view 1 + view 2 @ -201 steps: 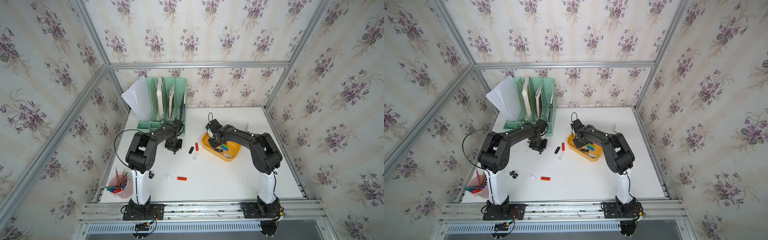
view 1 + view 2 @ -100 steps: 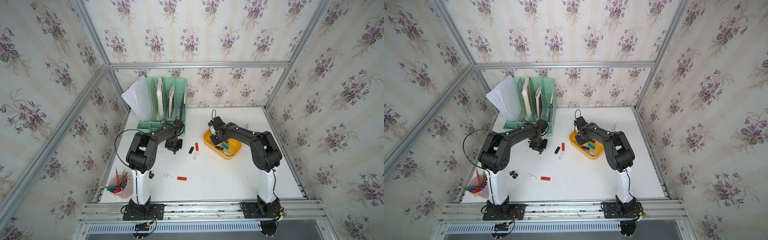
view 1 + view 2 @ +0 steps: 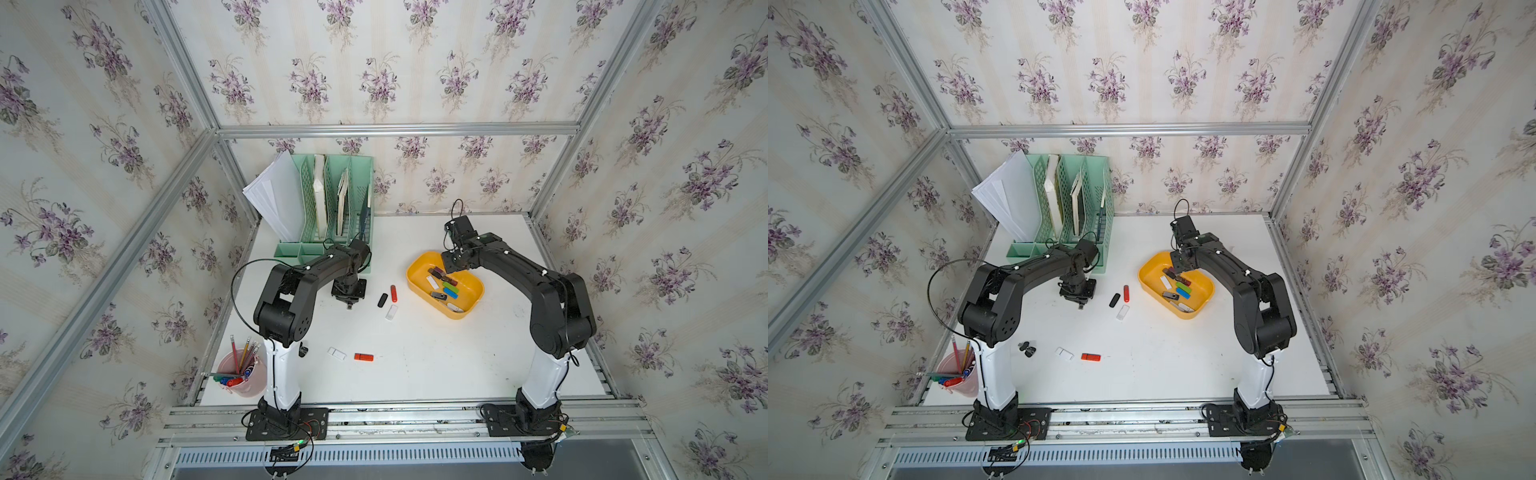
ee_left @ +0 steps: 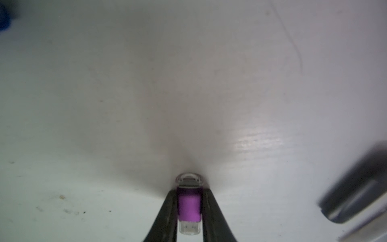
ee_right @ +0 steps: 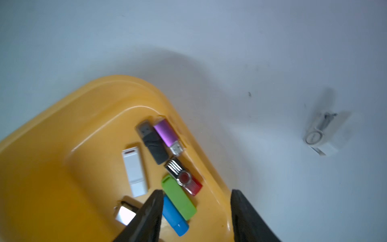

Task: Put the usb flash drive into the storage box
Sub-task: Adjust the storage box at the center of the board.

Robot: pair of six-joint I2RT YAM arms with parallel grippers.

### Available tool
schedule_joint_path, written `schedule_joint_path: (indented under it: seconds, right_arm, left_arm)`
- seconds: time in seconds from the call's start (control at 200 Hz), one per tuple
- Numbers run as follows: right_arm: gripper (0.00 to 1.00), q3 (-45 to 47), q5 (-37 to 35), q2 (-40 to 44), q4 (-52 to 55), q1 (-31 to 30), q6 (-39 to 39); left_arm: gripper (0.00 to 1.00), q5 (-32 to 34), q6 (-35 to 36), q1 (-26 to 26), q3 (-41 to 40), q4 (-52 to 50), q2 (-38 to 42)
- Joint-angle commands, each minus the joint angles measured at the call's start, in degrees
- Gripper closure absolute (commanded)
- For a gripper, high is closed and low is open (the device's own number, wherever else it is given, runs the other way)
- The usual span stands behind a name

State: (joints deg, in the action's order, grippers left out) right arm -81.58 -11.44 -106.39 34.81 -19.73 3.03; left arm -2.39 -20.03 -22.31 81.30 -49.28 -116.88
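The left hand (image 4: 189, 193) is closed on a purple usb flash drive (image 4: 189, 206) with a clear cap, gripped along both long sides. The capped end is pointed at the white desk (image 4: 188, 83); whether it touches cannot be told. In both top views this hand is seen toward the desk's far left corner, just in front of the mint-green file organizer (image 3: 332, 195).

The yellow storage box (image 5: 62, 130) is set right of the middle, nearer the far edge, well apart from the held drive. The right hand (image 5: 196, 191) is held over the box's far end, jaws spread, nothing between them. Several drives are contained in the box. A black drive (image 3: 382, 300), a red drive (image 3: 393, 293) and a white drive (image 3: 391, 312) are left on the desk between the two hands.
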Motion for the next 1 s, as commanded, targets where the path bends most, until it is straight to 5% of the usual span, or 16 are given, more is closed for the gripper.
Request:
schedule_joint_path:
  seconds: [0.0, 0.994]
  right_arm:
    - [0.35, 2.2, -2.4, 1.7, 1.4, 3.0, 4.2]
    - [0.23, 13.1, 12.7, 6.1, 8.6, 5.0, 8.0]
  left_arm:
    - [0.76, -2.4, -0.6, -0.5, -0.4, -5.0, -0.4]
    - [0.76, -3.1, -1.3, -3.9, 9.9, -13.9, 4.6]
